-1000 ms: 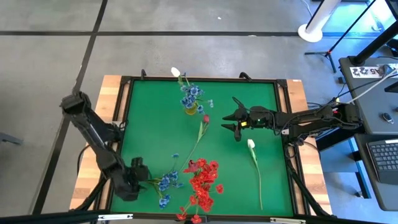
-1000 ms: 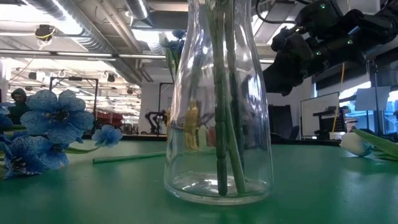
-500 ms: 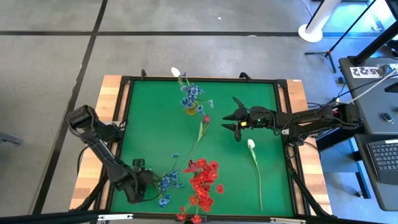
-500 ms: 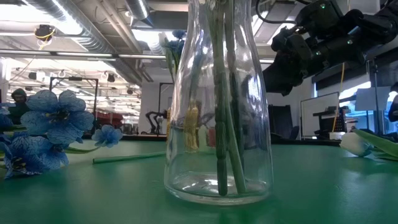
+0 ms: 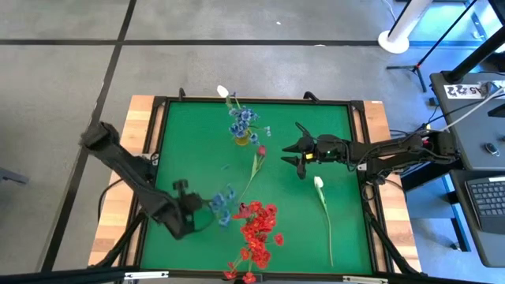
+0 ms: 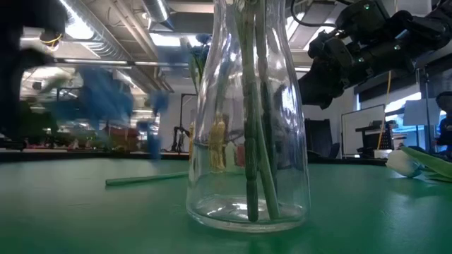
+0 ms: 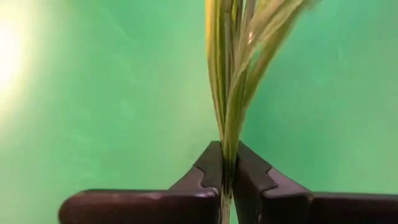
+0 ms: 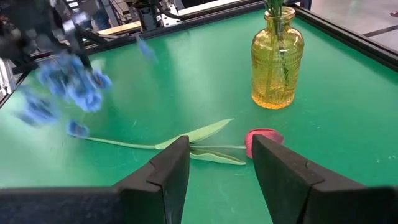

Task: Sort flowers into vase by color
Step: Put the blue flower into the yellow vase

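Over green felt (image 5: 189, 150) the left gripper (image 5: 199, 211) pinches blue flowers' (image 5: 223, 207) stems; right gripper (image 5: 295, 156) hangs open.

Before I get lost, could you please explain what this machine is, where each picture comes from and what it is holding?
Two robot arms work over a green table. One picture looks straight down, one looks level from the tabletop through a clear glass vase, and two come from cameras on the wrists. The left claw is shut on a blue flower cluster, lifted above the mat. The right claw hangs open above a single red bud. A yellow vase holds blue flowers; red clusters and a white bud lie loose.
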Robot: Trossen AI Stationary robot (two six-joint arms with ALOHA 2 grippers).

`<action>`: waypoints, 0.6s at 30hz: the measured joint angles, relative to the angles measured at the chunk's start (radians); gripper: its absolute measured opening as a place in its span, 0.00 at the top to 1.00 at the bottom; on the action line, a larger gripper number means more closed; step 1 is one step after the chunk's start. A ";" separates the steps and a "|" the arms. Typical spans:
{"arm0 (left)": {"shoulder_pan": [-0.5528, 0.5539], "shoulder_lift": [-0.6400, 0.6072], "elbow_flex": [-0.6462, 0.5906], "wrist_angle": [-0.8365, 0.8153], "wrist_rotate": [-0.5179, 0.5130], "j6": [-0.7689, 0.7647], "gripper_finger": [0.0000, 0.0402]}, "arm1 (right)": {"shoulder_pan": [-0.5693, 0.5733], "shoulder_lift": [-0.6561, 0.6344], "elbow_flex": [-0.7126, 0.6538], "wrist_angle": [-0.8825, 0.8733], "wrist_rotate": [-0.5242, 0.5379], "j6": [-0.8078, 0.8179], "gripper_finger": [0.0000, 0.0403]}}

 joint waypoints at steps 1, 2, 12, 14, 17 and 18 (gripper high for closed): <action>0.001 -0.046 0.000 -0.025 -0.048 -0.007 0.98 | 0.000 0.000 0.000 0.001 0.000 -0.001 0.57; 0.004 -0.098 0.000 -0.038 -0.104 -0.009 0.98 | 0.000 0.000 0.000 0.004 0.000 -0.001 0.57; -0.005 -0.606 -0.033 0.202 -0.692 0.304 0.98 | 0.000 0.000 0.000 0.009 0.003 -0.001 0.57; 0.017 -0.675 -0.070 0.373 -0.661 0.474 0.98 | 0.000 0.000 0.000 0.018 0.003 -0.002 0.57; 0.076 -0.753 -0.160 0.694 -0.494 0.724 0.98 | 0.000 0.000 0.000 0.023 0.009 -0.008 0.57; 0.102 -0.770 -0.195 0.793 -0.416 0.795 0.98 | 0.000 0.000 0.000 0.025 0.020 -0.015 0.57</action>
